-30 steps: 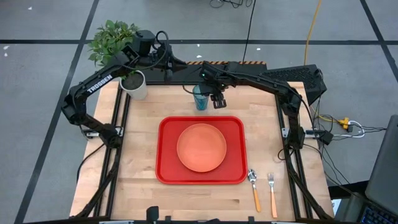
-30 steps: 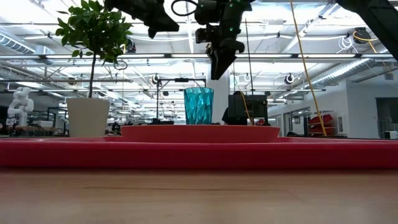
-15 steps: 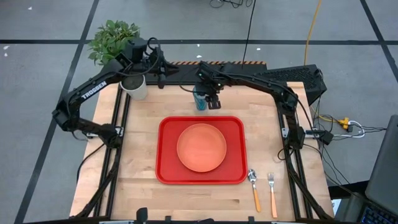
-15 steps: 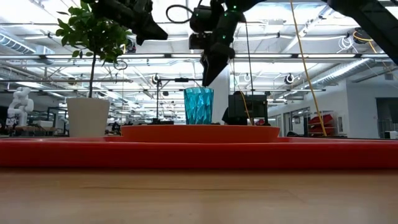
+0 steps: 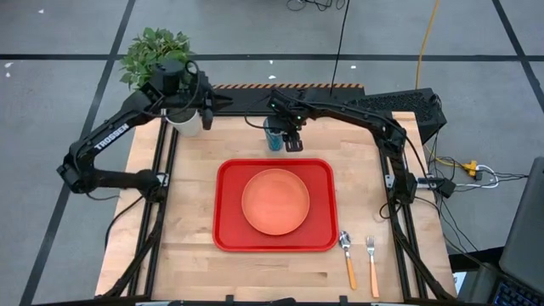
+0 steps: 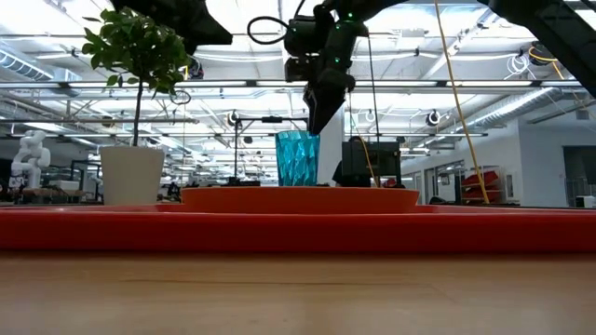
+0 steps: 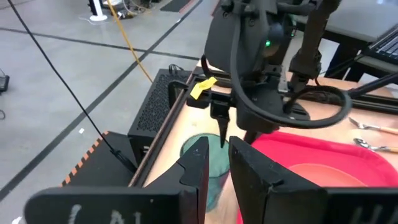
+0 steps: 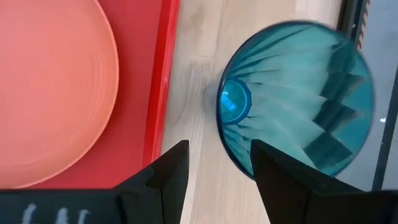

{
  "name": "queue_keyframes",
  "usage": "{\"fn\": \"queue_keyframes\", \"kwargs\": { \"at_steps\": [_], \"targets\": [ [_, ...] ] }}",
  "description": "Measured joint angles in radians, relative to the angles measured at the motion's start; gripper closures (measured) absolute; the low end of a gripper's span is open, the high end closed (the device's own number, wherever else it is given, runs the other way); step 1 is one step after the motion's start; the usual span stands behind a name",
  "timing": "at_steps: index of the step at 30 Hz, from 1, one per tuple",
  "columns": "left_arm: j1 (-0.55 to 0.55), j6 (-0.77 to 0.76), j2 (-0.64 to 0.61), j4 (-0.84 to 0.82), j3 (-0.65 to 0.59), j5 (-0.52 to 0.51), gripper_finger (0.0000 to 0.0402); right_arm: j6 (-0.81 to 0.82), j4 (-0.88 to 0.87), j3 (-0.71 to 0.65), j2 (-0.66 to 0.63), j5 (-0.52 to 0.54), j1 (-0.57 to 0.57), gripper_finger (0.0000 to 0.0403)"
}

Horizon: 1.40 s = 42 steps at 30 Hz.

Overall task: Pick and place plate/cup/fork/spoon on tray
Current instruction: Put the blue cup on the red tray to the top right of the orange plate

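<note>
Tray [image 5: 228, 174], red, lies mid-bench with the plate [image 5: 275, 201] resting on it. Behind its far edge stands the cup [image 5: 273, 136], upright on the bench [image 5: 191, 204]. Spoon [image 5: 348, 255] and fork [image 5: 371, 259] lie off the tray's near right corner. The right hand [image 5: 291, 142] points straight down beside the cup, fingers apart. The left hand [image 5: 207, 109] hovers by the plant pot [image 5: 189, 121], fingers nearly together, holding nothing.
</note>
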Motion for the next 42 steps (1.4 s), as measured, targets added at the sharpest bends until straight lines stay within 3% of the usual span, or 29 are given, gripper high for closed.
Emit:
{"fn": "queue_keyframes", "kwargs": {
  "at_steps": [10, 13, 17, 19, 23, 33, 38, 42],
  "targets": [
    [0.000, 0.002, -0.036, -0.059, 0.000, -0.001, 0.0337, -0.015, 0.072, -0.056, 0.000, 0.000, 0.000, 0.0249],
    [0.001, 0.010, -0.036, -0.074, 0.000, -0.005, 0.0337, -0.057, 0.080, -0.056, 0.000, 0.027, 0.001, 0.0283],
    [0.001, 0.018, -0.036, -0.081, 0.000, -0.015, 0.0337, -0.111, 0.055, -0.056, 0.000, 0.078, 0.000, 0.0375],
    [0.001, 0.018, -0.036, -0.080, 0.000, -0.015, 0.0337, -0.137, 0.033, -0.056, 0.000, 0.113, 0.000, 0.0393],
    [0.001, 0.025, -0.036, -0.088, 0.000, -0.015, 0.0337, -0.149, 0.005, -0.056, -0.004, 0.185, 0.002, 0.0400],
    [0.001, 0.030, -0.035, -0.080, 0.000, -0.014, 0.0337, -0.051, -0.146, -0.056, -0.126, 0.178, 0.002, 0.0402],
    [0.001, 0.025, -0.033, -0.064, 0.000, -0.014, 0.0337, 0.088, -0.282, -0.055, -0.207, 0.062, 0.002, 0.0402],
    [0.001, 0.025, -0.033, -0.064, 0.000, -0.014, 0.0337, 0.186, -0.406, -0.055, -0.233, 0.049, 0.022, 0.0402]
  ]
}}
